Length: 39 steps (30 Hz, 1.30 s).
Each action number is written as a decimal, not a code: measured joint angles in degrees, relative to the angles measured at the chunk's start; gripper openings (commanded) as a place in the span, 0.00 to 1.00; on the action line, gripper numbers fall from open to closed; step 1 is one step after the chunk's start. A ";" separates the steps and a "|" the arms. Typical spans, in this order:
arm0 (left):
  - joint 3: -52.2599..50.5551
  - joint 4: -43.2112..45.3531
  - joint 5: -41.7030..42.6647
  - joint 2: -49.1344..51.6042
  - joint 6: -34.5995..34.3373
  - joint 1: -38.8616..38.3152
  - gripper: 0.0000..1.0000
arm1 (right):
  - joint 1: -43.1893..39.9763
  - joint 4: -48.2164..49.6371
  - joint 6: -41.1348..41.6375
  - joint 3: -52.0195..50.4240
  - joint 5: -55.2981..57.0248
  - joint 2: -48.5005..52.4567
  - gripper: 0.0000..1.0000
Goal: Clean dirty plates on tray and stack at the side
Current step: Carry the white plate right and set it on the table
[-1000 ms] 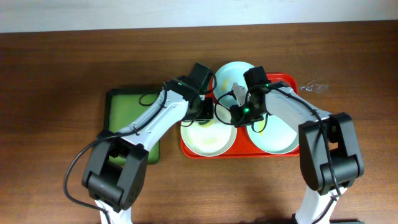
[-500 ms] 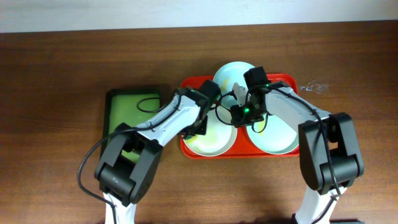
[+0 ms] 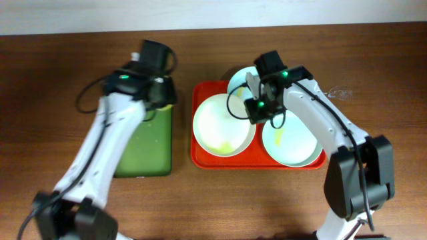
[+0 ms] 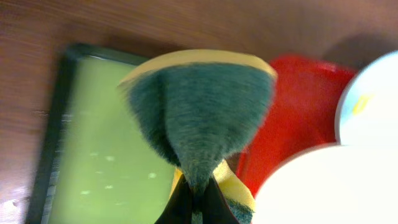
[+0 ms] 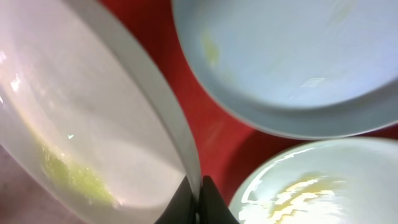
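Red rectangular plastic tray [image 3: 202,93] carrying three round pale plates [image 3: 288,141]; right gripper [image 5: 198,198] is pinching rim of leftmost plate [image 5: 93,124]; left gripper [image 4: 198,202] is clamping green-yellow sponge [image 4: 202,112] above green tray [image 4: 99,155]

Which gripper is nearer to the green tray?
Left. The left gripper, shut on a sponge, hangs over the green tray, at its edge beside the red tray. The right gripper is over the red tray, pinching the rim of a plate.

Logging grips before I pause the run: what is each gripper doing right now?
Left gripper: closed on the sponge.
Right gripper: closed on the rim of the white plate.
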 measured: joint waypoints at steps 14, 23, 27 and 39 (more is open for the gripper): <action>0.26 -4.50 0.22 -2.62 -0.17 10.32 0.00 | 23.65 -7.34 0.26 9.79 56.85 -1.33 0.04; 0.26 -5.05 0.20 -2.62 -0.17 10.32 0.00 | 28.15 -7.32 -2.73 9.79 75.65 -1.33 0.04; 0.26 -5.03 0.20 -2.62 -0.15 10.29 0.00 | 28.15 -7.32 -2.97 9.79 75.25 -1.33 0.04; 0.24 -5.33 0.22 -2.62 -0.15 9.66 0.00 | -9.44 -0.85 0.04 8.90 6.08 -0.44 0.04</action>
